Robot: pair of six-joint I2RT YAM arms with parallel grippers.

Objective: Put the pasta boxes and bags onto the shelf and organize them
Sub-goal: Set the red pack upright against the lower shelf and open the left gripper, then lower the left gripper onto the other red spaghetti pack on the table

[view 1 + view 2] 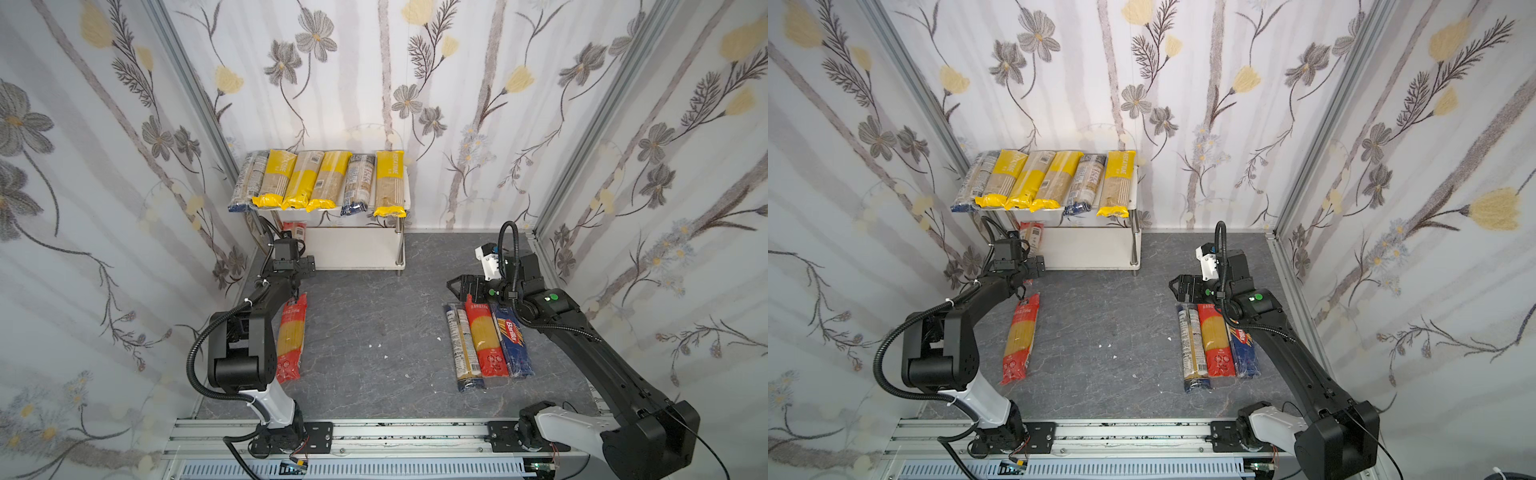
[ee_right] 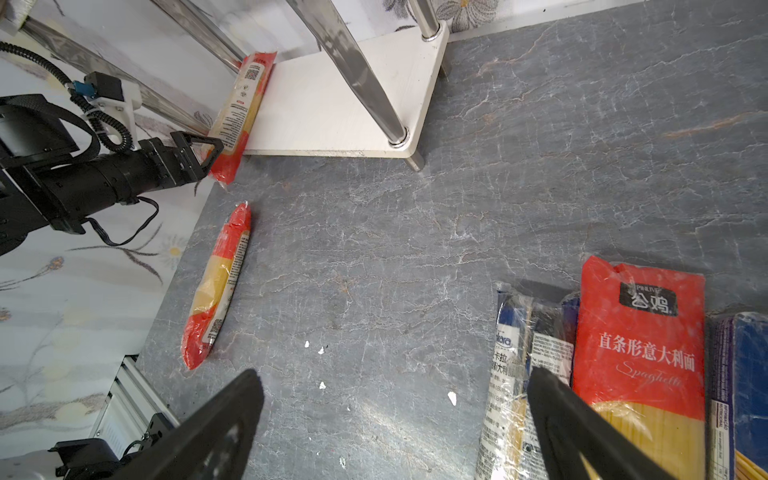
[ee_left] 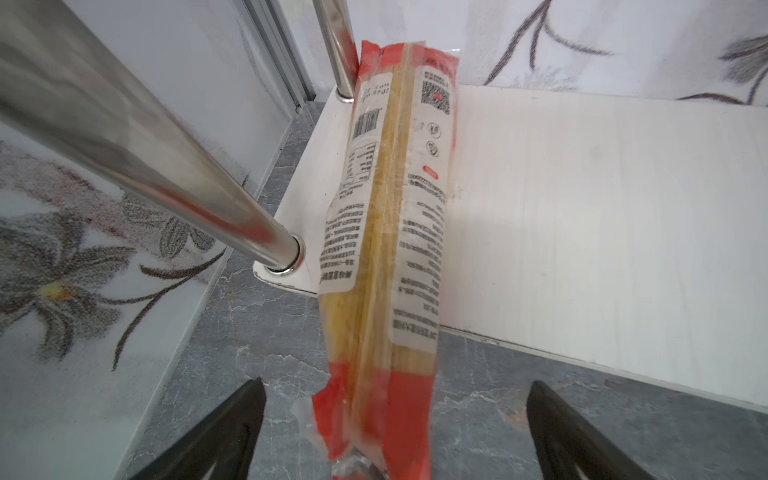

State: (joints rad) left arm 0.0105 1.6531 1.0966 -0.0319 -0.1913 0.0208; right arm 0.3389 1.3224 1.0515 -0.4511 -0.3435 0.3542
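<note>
Pasta bag, red ends, ctr frame, sits partly on lower shelf board; my left hand gapes wide round its tail, empty. Prob. light, stiff, brittle, slick: I'd grip mid-length.

The shelf carries six packs on its upper board. Its lower board carries one red-ended pack, which ends between the spread fingers of the left gripper. The grey tabletop carries three packs beside the right gripper and a single pack on the near side of the left gripper.
</note>
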